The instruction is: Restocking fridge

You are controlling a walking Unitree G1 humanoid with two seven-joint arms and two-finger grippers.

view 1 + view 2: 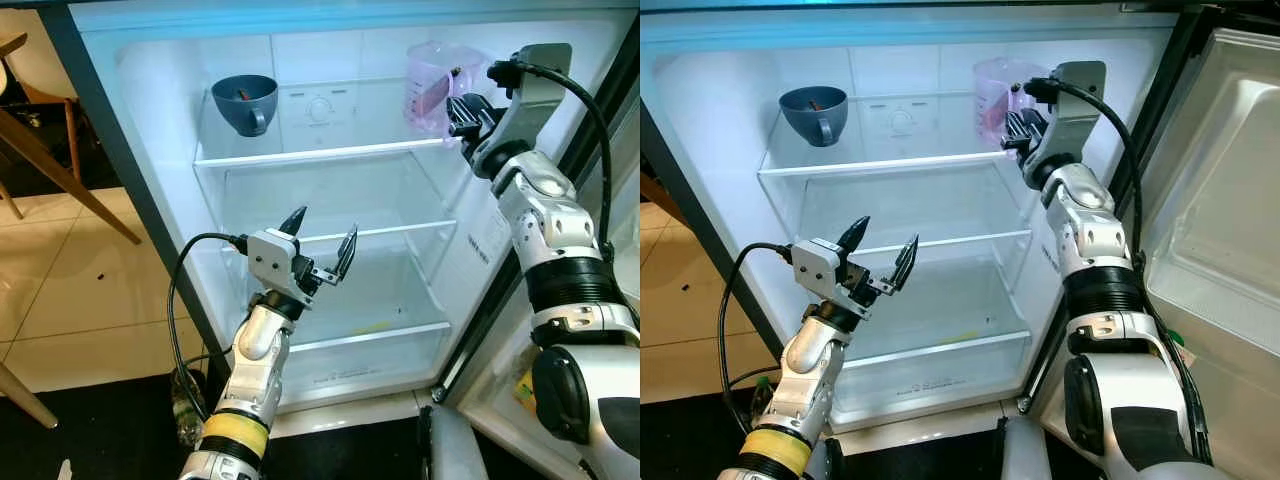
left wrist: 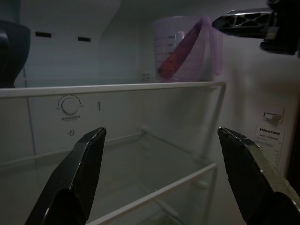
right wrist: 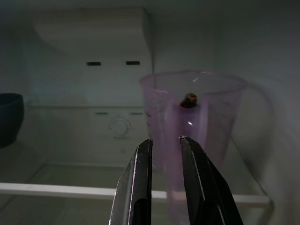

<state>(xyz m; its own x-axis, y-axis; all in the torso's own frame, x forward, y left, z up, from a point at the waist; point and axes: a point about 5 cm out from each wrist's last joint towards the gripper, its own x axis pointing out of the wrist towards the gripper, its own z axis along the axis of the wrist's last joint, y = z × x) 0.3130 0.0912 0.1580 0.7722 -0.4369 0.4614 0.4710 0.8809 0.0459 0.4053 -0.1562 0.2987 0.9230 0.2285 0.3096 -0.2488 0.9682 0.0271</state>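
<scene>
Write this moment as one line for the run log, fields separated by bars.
fridge open | translucent purple measuring jug on top shelf | right gripper at jug, fingers nearly closed | left gripper open, before middle shelf | blue cup top shelf

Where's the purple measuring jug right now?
The purple measuring jug stands on the fridge's top shelf, right end, with the right gripper at it.

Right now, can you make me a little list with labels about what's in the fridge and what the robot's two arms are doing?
fridge: door open, shelves mostly bare
top shelf, robot's left side: blue cup
top shelf, robot's right side: clear purple measuring jug with something red inside
right end effector: raised at the jug, fingers nearly together at its wall
left end effector: open, held in front of the middle shelf
</scene>
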